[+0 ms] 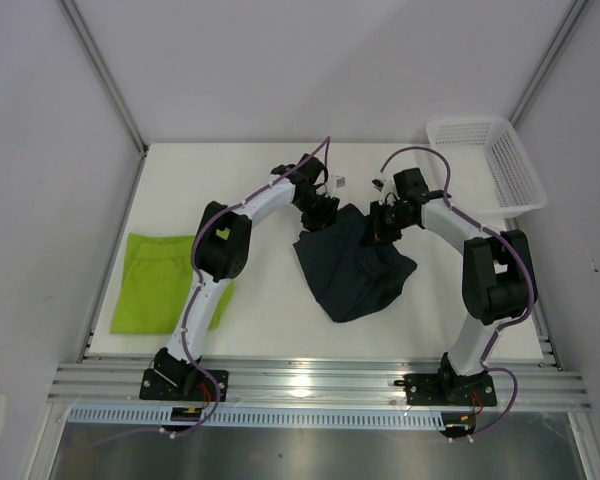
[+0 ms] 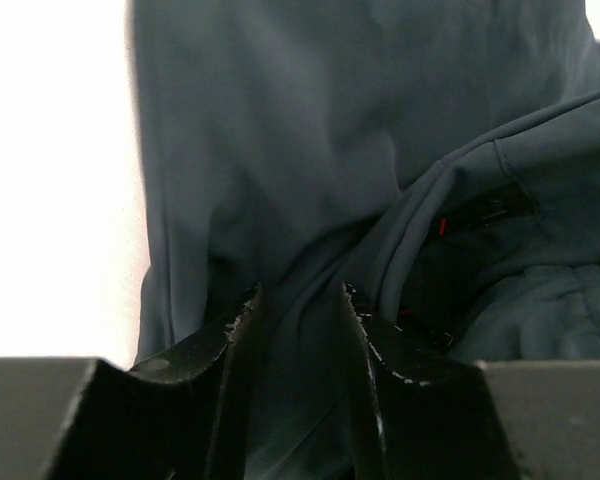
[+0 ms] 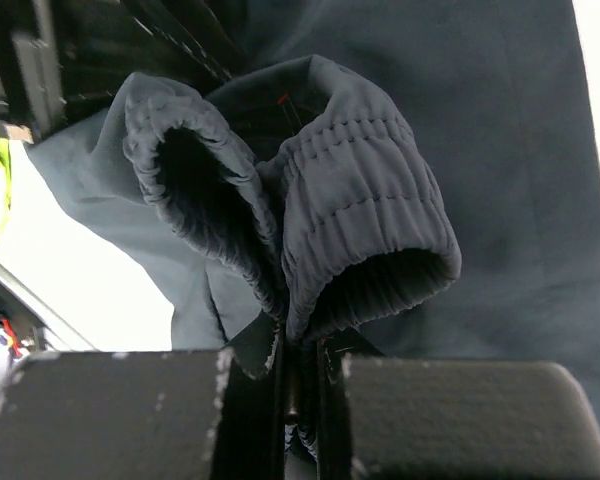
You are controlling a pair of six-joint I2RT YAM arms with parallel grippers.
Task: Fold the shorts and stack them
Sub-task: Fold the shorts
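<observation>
Right hand (image 3: 300, 345): clenched on elastic waistband of navy shorts (image 1: 355, 270). Left hand (image 2: 300, 300): partly open over same garment. Navy shorts: centre of counter (image 1: 270, 310), draped between both hands. Green shorts (image 1: 160, 280): flat, 9 o'clock edge. Advice: spread hands apart evenly, tension waistband, lay flat before folding; avoid dragging toward green pair.

The dark navy shorts (image 3: 380, 230) run past the frame edges in both wrist views, their waistband vanishes between the right gripper's (image 3: 300, 347) closed fingers, and the left arm (image 1: 220, 248) hides the right edge of the lime green shorts (image 1: 155, 283).
</observation>
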